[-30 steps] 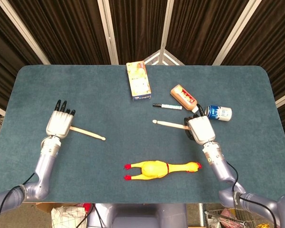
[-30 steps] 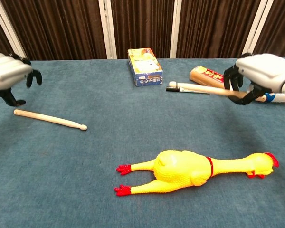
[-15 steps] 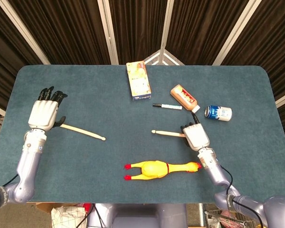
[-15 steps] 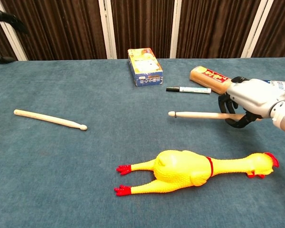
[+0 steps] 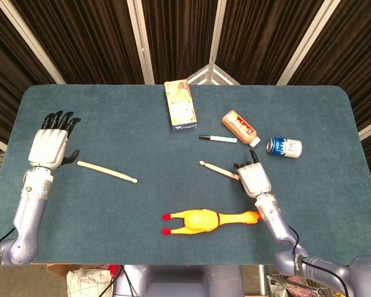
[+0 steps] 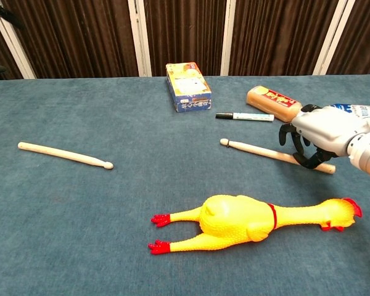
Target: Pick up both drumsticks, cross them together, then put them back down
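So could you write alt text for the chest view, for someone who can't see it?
A robot's right hand opens around one wooden drumstick lying on a blue table, while a second drumstick lies alone at left. A yellow rubber chicken lies in front; a box, marker and bottle lie behind.

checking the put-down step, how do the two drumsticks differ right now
The left drumstick lies free on the table, with the left hand lifted off beside its butt end; the right drumstick has the right hand curled around its butt end. The left one's tip points toward the table's middle and front, the right one's toward the marker. Both are pale wood and lie low.
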